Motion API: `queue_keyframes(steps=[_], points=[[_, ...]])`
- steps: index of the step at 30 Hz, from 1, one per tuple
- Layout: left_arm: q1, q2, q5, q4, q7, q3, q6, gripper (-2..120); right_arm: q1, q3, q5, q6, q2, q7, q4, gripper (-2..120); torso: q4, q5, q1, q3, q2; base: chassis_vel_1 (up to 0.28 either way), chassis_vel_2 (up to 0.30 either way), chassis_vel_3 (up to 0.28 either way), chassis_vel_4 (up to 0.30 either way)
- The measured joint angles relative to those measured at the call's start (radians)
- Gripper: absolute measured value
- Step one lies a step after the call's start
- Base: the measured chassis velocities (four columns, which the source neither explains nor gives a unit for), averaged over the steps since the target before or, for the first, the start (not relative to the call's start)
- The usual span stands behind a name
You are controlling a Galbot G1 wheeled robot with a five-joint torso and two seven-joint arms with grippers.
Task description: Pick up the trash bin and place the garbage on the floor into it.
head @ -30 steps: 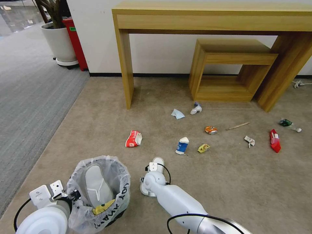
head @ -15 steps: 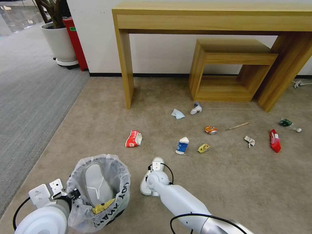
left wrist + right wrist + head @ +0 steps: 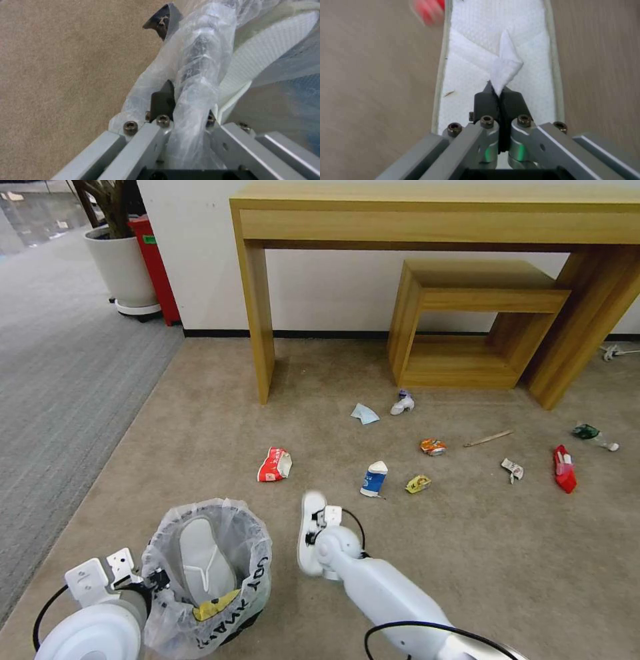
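Right tool (image 3: 499, 96) pressed together on the strap of a white slipper (image 3: 311, 533), low over the beige carpet (image 3: 467, 553) just beside the trash bin (image 3: 250, 580). Left tool (image 3: 181, 105) pinching the bag-wrapped bin rim, another slipper (image 3: 203, 560) standing inside. Red paper cup (image 3: 275, 465), blue-white carton (image 3: 374, 478), orange can (image 3: 433, 447) and red wrapper (image 3: 564, 468) scattered farther off on the carpet, before the wooden bench (image 3: 433, 220).

Beige-brown carpet (image 3: 200, 427), grey striped carpet (image 3: 60, 373), white waffle-textured slipper (image 3: 493, 50), translucent white bag (image 3: 250, 573) with black lettering, red crushed cup (image 3: 275, 465).
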Motion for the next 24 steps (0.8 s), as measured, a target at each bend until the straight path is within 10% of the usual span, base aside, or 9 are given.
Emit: queue_keyframes(steps=[11, 24], points=[[-0.023, 0.005, -0.017, 0.013, 0.0, 0.022, -0.001, 1, 0.004, 0.079, 0.028, 0.385, -0.12, -0.688, 0.281, 0, 0.0002, 0.0001, 0.0, 0.0, 0.0, 0.0, 0.0, 0.0, 0.0], [-0.031, -0.003, -0.021, 0.024, 0.004, 0.023, -0.009, 1, -0.028, -0.092, 0.153, 0.32, -0.214, -0.739, 0.484, 0, 0.0, -0.0002, 0.0, 0.0, 0.0, 0.0, 0.0, 0.0, 0.0]])
